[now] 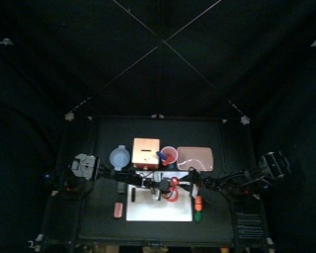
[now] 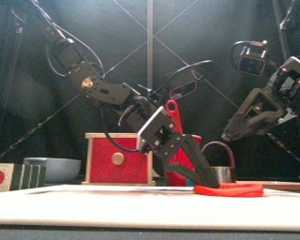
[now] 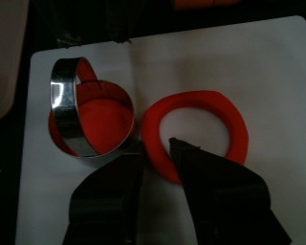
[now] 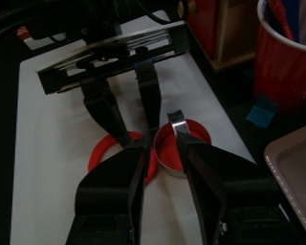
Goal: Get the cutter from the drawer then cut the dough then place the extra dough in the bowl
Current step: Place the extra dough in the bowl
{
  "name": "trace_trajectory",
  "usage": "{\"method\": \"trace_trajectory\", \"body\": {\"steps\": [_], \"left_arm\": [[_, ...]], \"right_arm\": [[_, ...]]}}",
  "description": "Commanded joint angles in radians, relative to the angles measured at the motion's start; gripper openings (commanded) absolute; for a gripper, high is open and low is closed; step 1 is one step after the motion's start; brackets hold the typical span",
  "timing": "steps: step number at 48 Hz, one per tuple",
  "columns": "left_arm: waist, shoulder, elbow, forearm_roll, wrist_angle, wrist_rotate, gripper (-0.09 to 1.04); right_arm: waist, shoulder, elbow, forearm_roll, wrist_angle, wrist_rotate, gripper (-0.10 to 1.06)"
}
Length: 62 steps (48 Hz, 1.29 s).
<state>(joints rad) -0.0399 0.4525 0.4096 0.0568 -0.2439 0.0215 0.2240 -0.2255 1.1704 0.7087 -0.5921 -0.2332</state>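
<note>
The left jaws were closed on the dough ring. They sat astride the near part of its red band, one tip on the outer edge and the other at the inner edge by the hole. The rest of the ring lay flat ahead of those jaws on the white cutting board. In the front view the left arm sloped down steeply, so the tips met the dough at board level.

Just beside the left jaws, to one side of the ring and close to its outer edge, stood the round metal cutter. The cut disc of red dough filled its inside.

The right jaws were apart. In the right wrist view the cutter showed in the gap between them, and the ring and the left arm's tips lay just beyond. The front view showed these jaws raised above the board, so they were not touching the cutter.

Off to the side of the right jaws stood the red cup, with the pink tray nearer them. Well behind the left jaws on the counter were the wooden box with its red drawer front and the blue-grey bowl beside it.
</note>
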Motion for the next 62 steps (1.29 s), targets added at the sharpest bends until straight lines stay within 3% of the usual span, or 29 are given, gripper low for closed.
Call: {"method": "trace_trajectory", "body": {"steps": [1, 10, 22, 48, 62], "left_arm": [[0.008, -0.017, -0.021, -0.002, -0.003, 0.002, 0.60], [0.006, -0.060, 0.003, 0.002, 0.008, 0.002, 0.60], [0.008, -0.229, 0.114, 0.009, 0.015, 0.003, 0.60], [0.061, -0.709, 0.549, 0.014, -0.029, 0.000, 0.60], [0.196, -1.031, 0.721, 0.017, -0.020, 0.000, 0.60]], "right_arm": [[-0.003, -0.025, -0.006, -0.002, 0.000, 0.002, 0.70], [-0.003, -0.025, -0.006, -0.002, 0.017, 0.002, 0.70], [-0.003, -0.025, -0.006, -0.002, 0.020, 0.002, 0.70], [-0.005, -0.025, -0.006, -0.003, 0.018, 0.000, 0.70], [-0.009, -0.026, -0.014, -0.014, 0.021, 0.002, 0.70]]}}
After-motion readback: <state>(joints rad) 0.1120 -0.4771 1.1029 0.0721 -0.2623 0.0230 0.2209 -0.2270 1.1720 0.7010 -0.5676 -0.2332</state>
